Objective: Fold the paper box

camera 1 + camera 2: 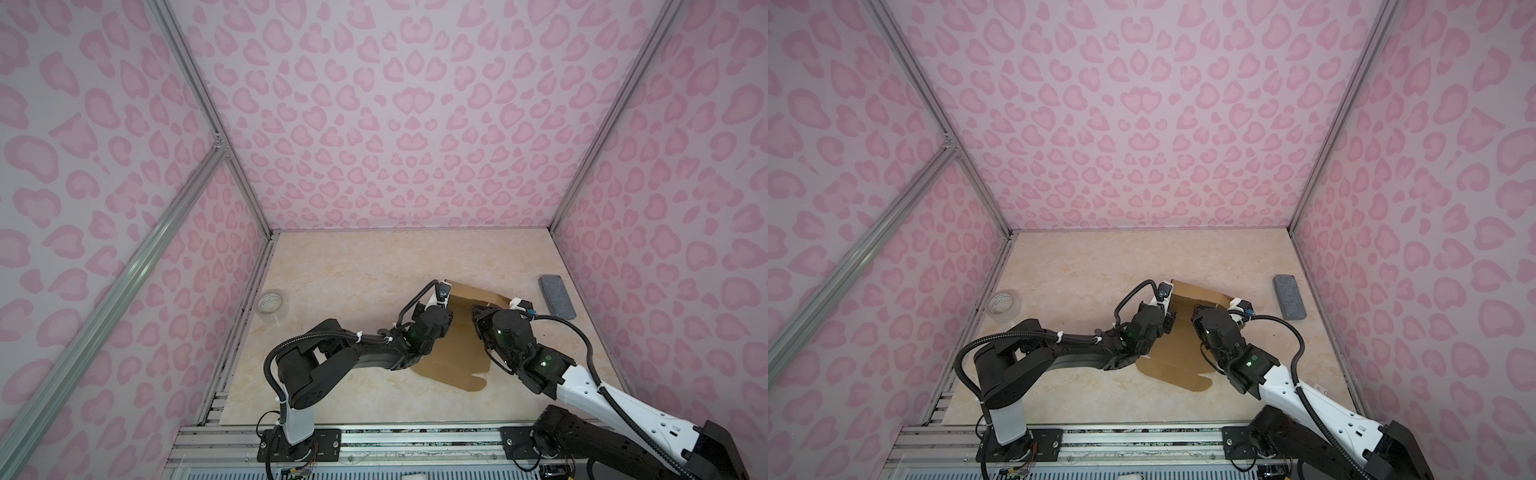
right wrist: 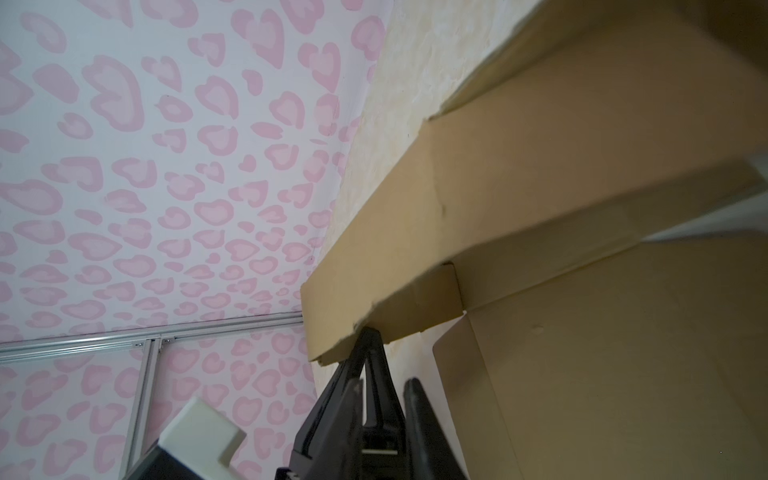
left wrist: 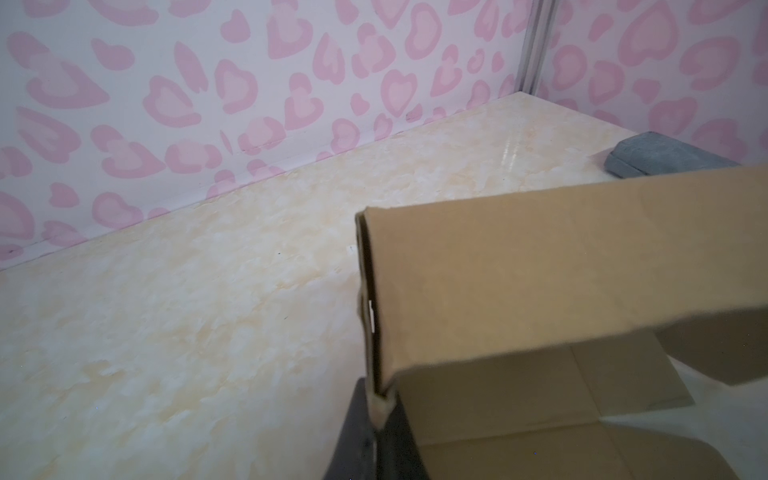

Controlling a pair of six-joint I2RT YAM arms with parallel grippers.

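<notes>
Over the table, both top views: we see the plain brown cardboard paper box point(image 1: 453, 357) point(image 1: 1177, 363), with flaps and creases. It lies near the middle of the pale marble-look table point(image 1: 353, 270). Its far wall stands up and its near part lies flat.
Arms from above: the left gripper point(image 1: 448, 309) is at one end of the raised wall and the right gripper point(image 1: 478, 315) is near the middle of it. From up here we cannot tell how they hold.
Off to the side: the grey rectangular block point(image 1: 557, 297) and the clear tape roll point(image 1: 272, 305) sit well apart from the box.
Step, our guess: we are folding the far wall up along its crease.
Doing it well: we think both ends should go up together and at the same height, so the wall does not twist. The flat part should stay down on the table. One hand should hold on while the other moves to a new spot.
Left wrist view, hand: the left gripper point(image 3: 379, 409) is pressed together. It pinches the bottom corner of the wall's end edge.
Right wrist view, hand: the right gripper point(image 2: 390, 374) has its jaws a little way apart. Its finger tips are free of the wall. We see no pinch there.
Right wrist view, box: the wall leans over the flat base.
</notes>
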